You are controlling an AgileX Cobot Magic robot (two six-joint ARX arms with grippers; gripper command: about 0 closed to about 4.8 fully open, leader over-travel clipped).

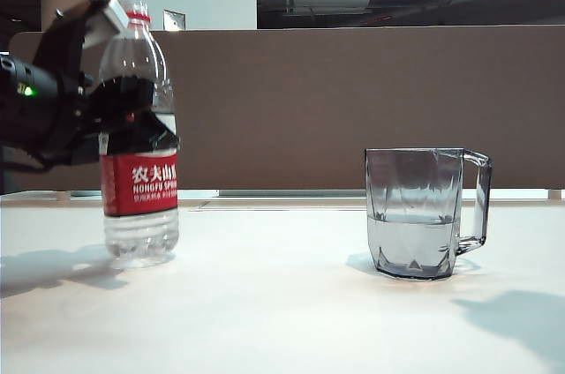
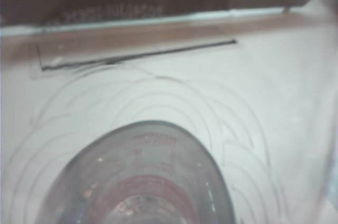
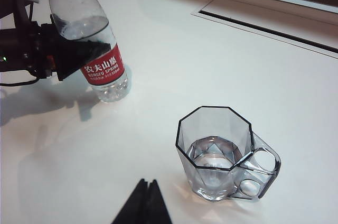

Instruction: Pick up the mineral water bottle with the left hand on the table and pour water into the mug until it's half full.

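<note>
Mineral water bottle [image 1: 139, 140] stands upright on the counter [image 1: 282, 303], left side of the exterior view, well apart from the mug [image 1: 424, 213].

Handling, my read: thin clear plastic, part full, so light and squashy. Squeeze too hard and it buckles. The smooth wall and label look slippery, and weight sits low with water near the base. Best hold is mid-body at the label's top edge, where the wall is stiffer.

Left gripper [image 1: 115, 100] has its jaws part-closed around the bottle just above the red label, touching both sides: a grip on the bottle, base on or just at the counter. The left wrist view shows the bottle, close up, with the counter and back panel beyond.

Mug is glass-like, rigid, and already holds water to roughly half.

Right gripper [image 3: 143, 203] is parked near the mug with its jaws tips-together, closed on nothing.
</note>
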